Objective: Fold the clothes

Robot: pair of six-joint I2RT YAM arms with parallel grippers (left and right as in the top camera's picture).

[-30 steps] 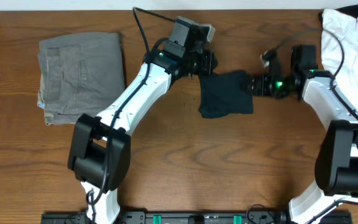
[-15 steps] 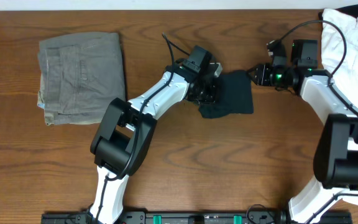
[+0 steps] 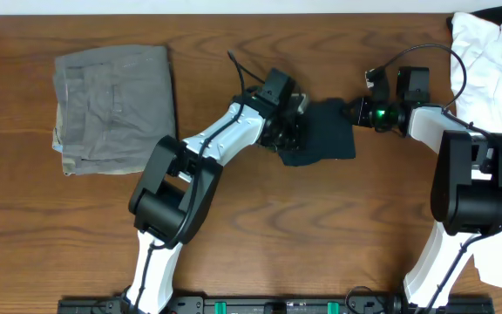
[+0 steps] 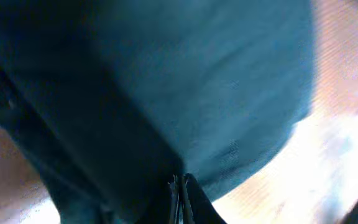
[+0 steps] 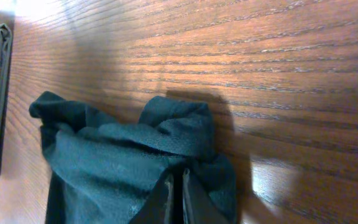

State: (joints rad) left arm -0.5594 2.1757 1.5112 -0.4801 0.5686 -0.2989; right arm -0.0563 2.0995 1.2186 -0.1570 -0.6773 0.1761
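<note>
On the T-shirt, right hand has closed.

Place: appearing to be a robotics lab bench.
Signs: left arm and right arm are standing on a black rail edging the wooden tabletop.

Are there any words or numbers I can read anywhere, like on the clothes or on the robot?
There is no word, label, brand, number or sign that can be read in any view.
Black T-shirt: plain, no print or tag showing.
Grey-green trousers: only seams and pocket stitching, no label showing.
White garment: no marks clear enough to read.
</note>
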